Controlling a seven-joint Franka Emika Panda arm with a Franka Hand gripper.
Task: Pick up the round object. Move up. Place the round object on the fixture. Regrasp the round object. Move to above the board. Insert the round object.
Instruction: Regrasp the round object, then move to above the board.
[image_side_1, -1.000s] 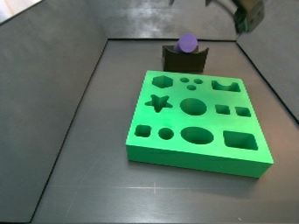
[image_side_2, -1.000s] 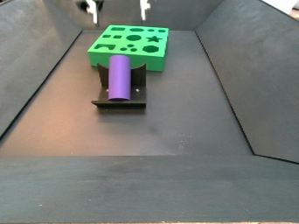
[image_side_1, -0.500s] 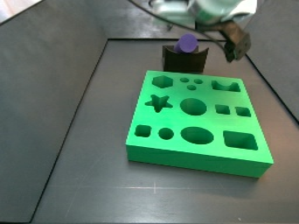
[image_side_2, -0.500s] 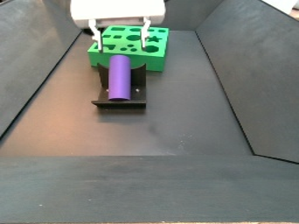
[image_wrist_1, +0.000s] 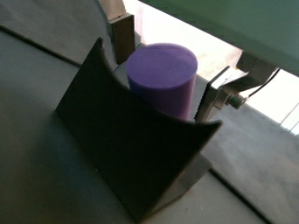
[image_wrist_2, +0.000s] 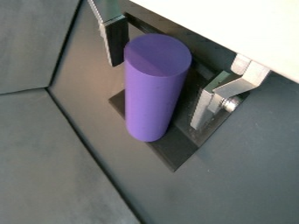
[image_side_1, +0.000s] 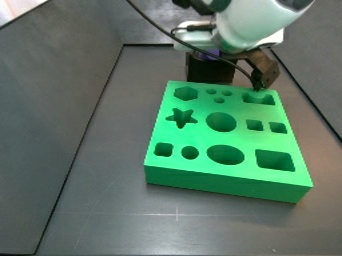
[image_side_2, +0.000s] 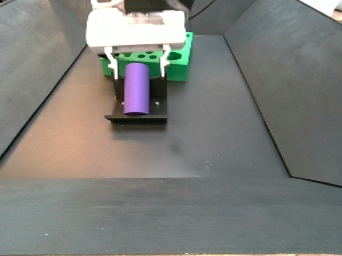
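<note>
While the round object (image_wrist_2: 156, 87) lies cradled in the fixture (image_wrist_1: 135, 144) beside the board (image_side_2: 171, 57), the pincer (image_wrist_2: 163, 80) straddles it with fingers (image_wrist_2: 219, 98) spread, apparently not yet touching, presumably lining up the regrasp for insertion.

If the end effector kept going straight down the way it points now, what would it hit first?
Probably the fixture: the end effector straddles the purple peg lying in it, fingers open on either side. The peg passes between them, so the fingertips should meet the fixture's base, though depth is unclear.
</note>
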